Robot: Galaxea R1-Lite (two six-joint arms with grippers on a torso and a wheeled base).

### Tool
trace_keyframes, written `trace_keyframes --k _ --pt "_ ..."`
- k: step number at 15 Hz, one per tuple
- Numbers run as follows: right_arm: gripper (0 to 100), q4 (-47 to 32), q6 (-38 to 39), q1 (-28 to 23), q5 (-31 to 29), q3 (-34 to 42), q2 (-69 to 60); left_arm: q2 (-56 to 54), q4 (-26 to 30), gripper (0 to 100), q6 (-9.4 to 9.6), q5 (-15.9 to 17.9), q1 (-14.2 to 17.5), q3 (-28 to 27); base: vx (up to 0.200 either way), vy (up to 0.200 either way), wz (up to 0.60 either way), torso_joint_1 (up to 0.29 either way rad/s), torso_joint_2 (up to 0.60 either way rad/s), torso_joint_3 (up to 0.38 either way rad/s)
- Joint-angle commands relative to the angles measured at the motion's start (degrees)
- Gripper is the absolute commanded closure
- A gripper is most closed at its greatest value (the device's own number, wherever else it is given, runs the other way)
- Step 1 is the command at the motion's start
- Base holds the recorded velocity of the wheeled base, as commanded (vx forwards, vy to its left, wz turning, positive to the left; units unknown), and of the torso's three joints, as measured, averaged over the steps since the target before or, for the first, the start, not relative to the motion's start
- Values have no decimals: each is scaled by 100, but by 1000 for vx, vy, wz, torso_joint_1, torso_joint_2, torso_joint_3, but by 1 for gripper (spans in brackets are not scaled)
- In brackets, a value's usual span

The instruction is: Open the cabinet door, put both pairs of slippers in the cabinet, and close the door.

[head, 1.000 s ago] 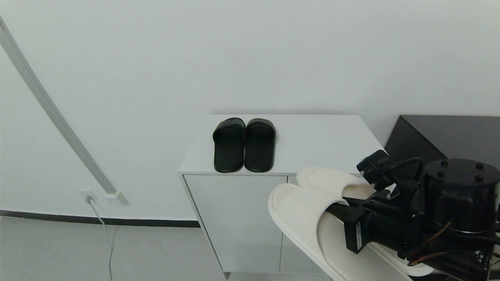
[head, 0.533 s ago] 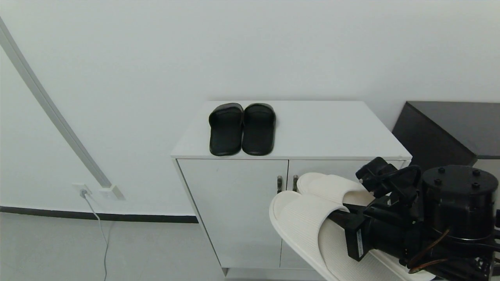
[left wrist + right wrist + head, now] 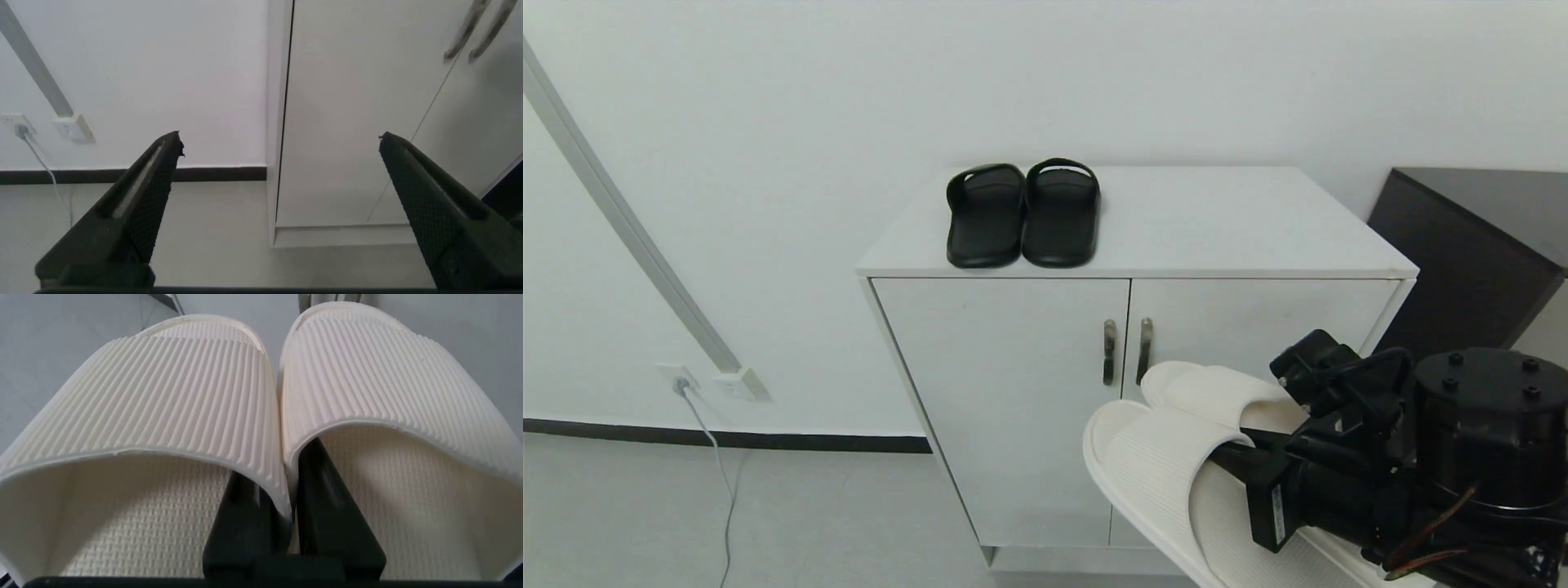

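right gripper (image 3: pixel 286 527) clamped on white slippers (image 3: pixel 1176 433), held low before right door (image 3: pixel 1258 327), both doors shut, black slippers (image 3: pixel 1021 214) on top of cabinet (image 3: pixel 1225 220), left gripper (image 3: pixel 279 143) wide apart, empty, facing left door (image 3: pixel 351 122)

No text, number or sign can be read. A small white label (image 3: pixel 1278 514) stands on the side of the right tool (image 3: pixel 1235 447), and its print is too small to make out.
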State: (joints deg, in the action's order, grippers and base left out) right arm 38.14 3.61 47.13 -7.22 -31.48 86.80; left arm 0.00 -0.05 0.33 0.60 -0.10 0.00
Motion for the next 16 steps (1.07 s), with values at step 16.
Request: trace_keyframes --k 16 --pt "100 0 -106 51 1 36 -14 0 5 0 46 11 1 0 0 0 0 -110 467 353"
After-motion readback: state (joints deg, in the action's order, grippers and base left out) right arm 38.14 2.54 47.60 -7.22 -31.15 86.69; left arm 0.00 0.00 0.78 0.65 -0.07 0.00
